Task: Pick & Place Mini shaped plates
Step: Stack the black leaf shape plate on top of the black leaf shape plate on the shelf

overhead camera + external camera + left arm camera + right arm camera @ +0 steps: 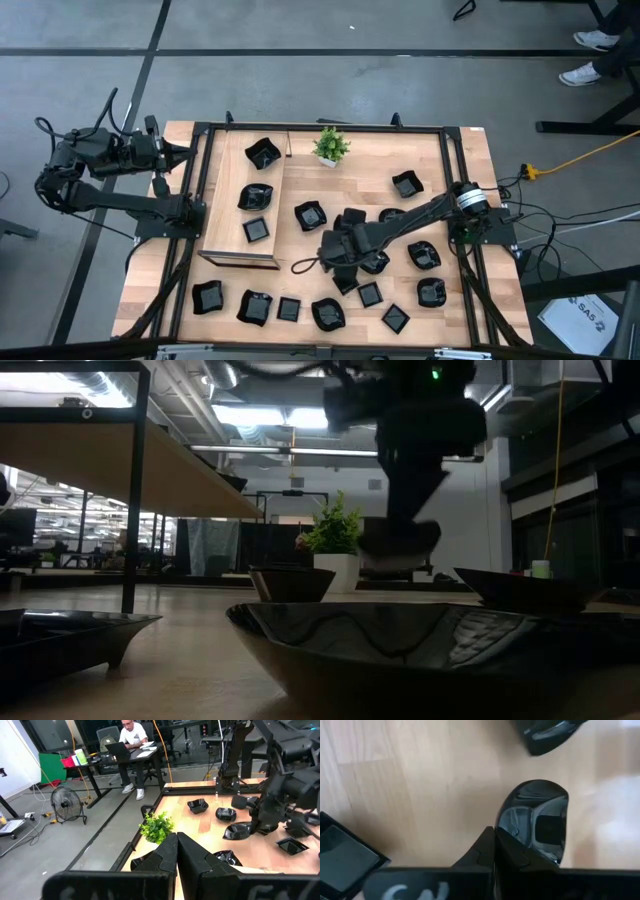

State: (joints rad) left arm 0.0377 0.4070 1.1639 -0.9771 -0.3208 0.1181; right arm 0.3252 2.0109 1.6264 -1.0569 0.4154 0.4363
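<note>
The right gripper [495, 845] is clamping its fingers on the rim of a rounded mini plate [537, 822], which is hanging tilted above the bare wood near the middle of the table [470, 150]. That thin edge grip is looking risky: the glossy dish (held by one side only) could be swivelling or slipping out once the arm starts travelling. Other mini shaped plates [424, 255] are lying close around the hold, so a low carry could be knocking them. Three dishes are already sitting on the raised wooden tray [225, 200] at the left. The left gripper [176, 851] is waiting pinched shut, empty, off the table's left edge.
</note>
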